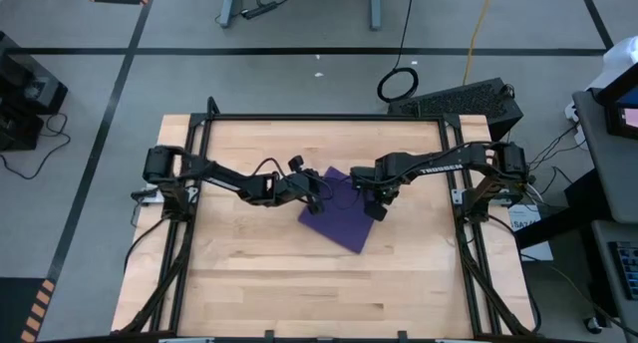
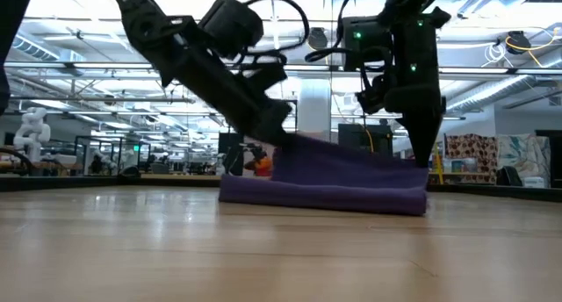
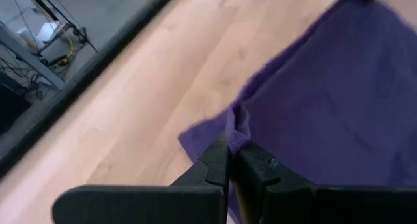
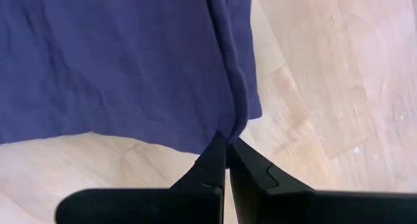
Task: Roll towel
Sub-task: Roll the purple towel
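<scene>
The purple towel (image 1: 337,215) lies near the middle of the wooden table (image 1: 249,283), askew to its edges. In the low view its upper part (image 2: 351,166) is raised between the two grippers, while its lower part (image 2: 325,197) rests on the wood. My left gripper (image 1: 317,191) is shut on the towel's left side. My right gripper (image 1: 377,205) is shut on its right side and points down. My left gripper pinches a puckered bit of the towel's edge (image 3: 238,131) between its two fingers, slanting down from the table's left side. That edge is lifted off the wood. My right gripper pinches the towel's edge near a corner (image 4: 236,116) between its two fingers, from above, pointing down. The cloth there is gathered into a crease and is held a little above the table.
A black frame (image 1: 329,117) runs round the table's far edge and sides. Bare wood lies in front of the towel toward the near edge (image 1: 319,303). Beyond the far right corner stands a black box (image 1: 469,99) on the floor.
</scene>
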`<state>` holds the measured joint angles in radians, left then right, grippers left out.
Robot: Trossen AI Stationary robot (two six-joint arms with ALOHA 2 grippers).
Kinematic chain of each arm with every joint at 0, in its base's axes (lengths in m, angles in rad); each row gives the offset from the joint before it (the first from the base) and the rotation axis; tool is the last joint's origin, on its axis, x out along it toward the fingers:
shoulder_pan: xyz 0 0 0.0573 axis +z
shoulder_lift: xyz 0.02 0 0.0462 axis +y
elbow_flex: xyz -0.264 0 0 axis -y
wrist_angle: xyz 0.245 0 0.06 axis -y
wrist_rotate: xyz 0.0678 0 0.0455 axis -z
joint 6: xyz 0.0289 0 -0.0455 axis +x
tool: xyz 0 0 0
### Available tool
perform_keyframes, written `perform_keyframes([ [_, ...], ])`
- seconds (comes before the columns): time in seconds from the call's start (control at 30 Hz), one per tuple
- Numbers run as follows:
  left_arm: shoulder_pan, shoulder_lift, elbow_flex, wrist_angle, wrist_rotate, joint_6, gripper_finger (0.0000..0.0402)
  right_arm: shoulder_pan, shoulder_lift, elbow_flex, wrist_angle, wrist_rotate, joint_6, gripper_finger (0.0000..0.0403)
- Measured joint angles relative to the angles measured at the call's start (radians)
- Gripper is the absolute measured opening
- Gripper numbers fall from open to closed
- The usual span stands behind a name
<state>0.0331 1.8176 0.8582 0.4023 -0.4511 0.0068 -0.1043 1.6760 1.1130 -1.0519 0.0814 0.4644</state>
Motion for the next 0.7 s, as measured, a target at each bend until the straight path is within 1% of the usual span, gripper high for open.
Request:
perform_keyframes([
  [0.1, 0.000, 0.029, 0.000, 0.037, -0.008, 0.000, 0.0021, 0.000, 0.000, -0.010, 0.005, 0.000, 0.006, 0.0003],
  [0.17, 0.000, 0.027, 0.000, 0.041, -0.026, -0.001, 0.0036, 0.000, 0.000, -0.012, 0.009, 0.000, 0.007, 0.0003],
  [0.27, -0.001, 0.020, 0.000, 0.033, -0.075, 0.000, 0.0076, 0.000, 0.000, -0.013, 0.015, 0.000, 0.006, 0.0003],
  [0.47, -0.006, 0.000, 0.000, 0.034, -0.123, -0.023, 0.0187, 0.000, 0.000, -0.013, 0.018, 0.000, 0.006, 0.0003],
  [0.53, -0.012, -0.004, 0.000, 0.034, -0.140, -0.025, 0.0216, 0.000, 0.000, -0.013, 0.018, 0.000, 0.005, 0.0003],
  [0.63, -0.018, -0.011, 0.000, 0.038, -0.142, -0.026, 0.0241, 0.000, 0.000, -0.013, 0.018, 0.000, 0.008, 0.0004],
  [0.7, -0.023, -0.011, 0.000, 0.032, -0.142, -0.026, 0.0245, 0.000, 0.000, -0.013, 0.015, 0.001, 0.012, 0.0004],
])
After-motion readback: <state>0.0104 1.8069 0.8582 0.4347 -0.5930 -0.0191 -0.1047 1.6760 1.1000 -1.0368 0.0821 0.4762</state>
